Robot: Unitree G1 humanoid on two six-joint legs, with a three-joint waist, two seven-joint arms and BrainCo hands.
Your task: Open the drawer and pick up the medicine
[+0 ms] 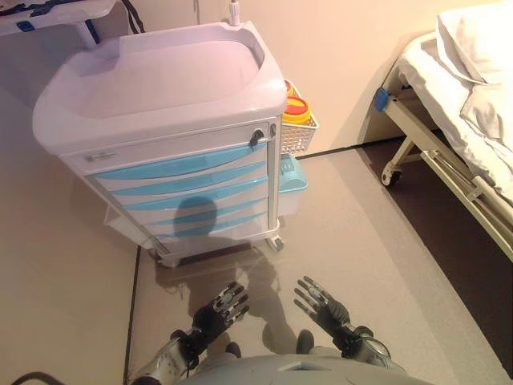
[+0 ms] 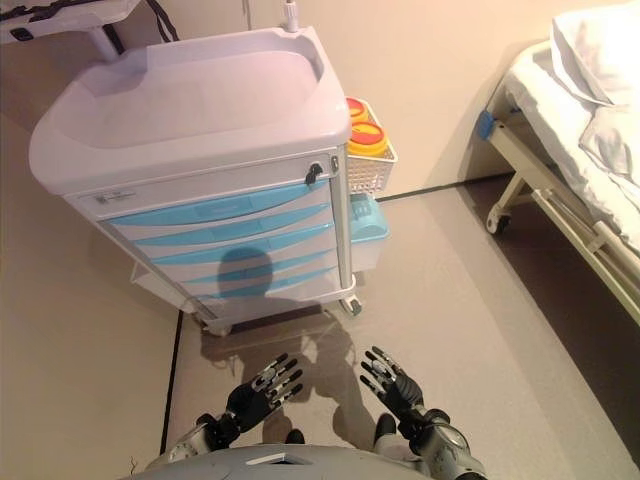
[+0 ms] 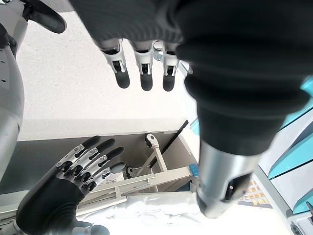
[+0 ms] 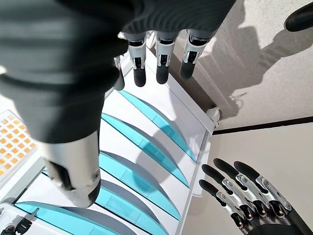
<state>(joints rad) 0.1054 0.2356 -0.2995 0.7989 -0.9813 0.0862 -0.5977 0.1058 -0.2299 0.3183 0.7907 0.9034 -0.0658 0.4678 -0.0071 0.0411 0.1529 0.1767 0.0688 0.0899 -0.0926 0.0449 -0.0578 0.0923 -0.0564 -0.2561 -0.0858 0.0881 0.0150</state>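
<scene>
I see a white medical cart (image 1: 160, 88) on beige floor (image 1: 361, 241), its blue-fronted drawers (image 1: 188, 184) all closed; no medicine shows. A wire basket (image 1: 296, 132) with yellow containers hangs on the cart's right side. A bed (image 1: 461, 120) stands well right of the cart. My left hand (image 1: 218, 311) and right hand (image 1: 321, 303) hover spread and empty, short of the cart's front.

No text, number or sign could be read in any view. A small pale label strip (image 2: 116, 197) sat on the white top drawer front of the white plastic medical cart with light-blue drawer handles (image 2: 230, 240), but its print was too small to make out. The round yellow-and-red container lids (image 2: 366, 136) in the white wire side basket (image 2: 366, 172) showed markings that stayed illegible.
</scene>
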